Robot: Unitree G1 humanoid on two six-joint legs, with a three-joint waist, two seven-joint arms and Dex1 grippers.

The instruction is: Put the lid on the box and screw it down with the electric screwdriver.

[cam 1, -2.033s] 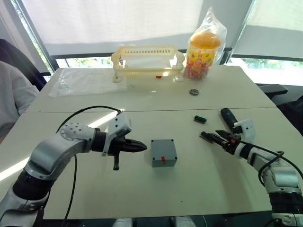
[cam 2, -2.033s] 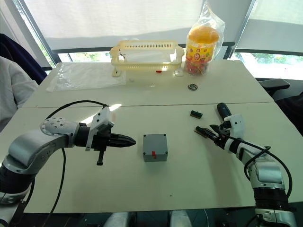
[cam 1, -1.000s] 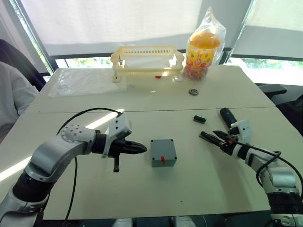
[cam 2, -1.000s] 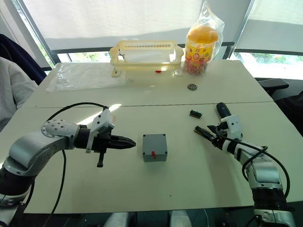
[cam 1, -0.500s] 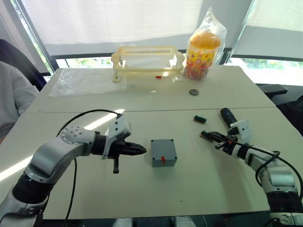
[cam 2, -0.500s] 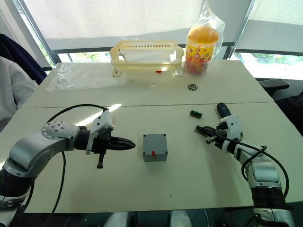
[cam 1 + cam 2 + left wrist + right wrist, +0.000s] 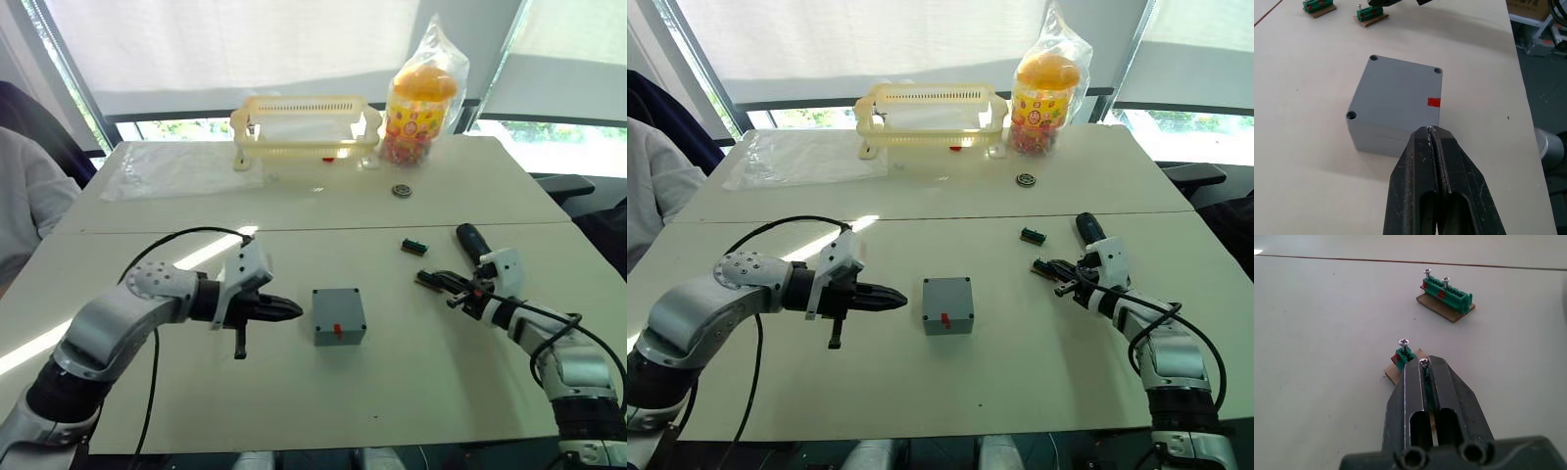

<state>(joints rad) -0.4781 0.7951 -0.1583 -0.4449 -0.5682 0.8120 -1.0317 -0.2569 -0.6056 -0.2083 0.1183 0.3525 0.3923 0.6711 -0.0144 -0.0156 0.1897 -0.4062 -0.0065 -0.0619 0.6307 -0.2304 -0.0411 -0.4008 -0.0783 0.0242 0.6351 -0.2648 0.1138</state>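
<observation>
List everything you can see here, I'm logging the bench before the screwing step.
box: one, grey, red mark, table centre
lid: one, grey, on the box
electric screwdriver: one, black, beside right gripper
screw holders: two, green, right of the box
screws: three, silver, upright in the holders
basket: one, yellow, far edge
candy jar: one, orange-lidded, bagged, beside basket
plastic sheet: one, clear, far left
round thing: one, dark, near the jar
person's sleeve: grey, left edge
left gripper: black, shut, pointing at the box
right gripper: black, apparently shut on a fourth screw
</observation>
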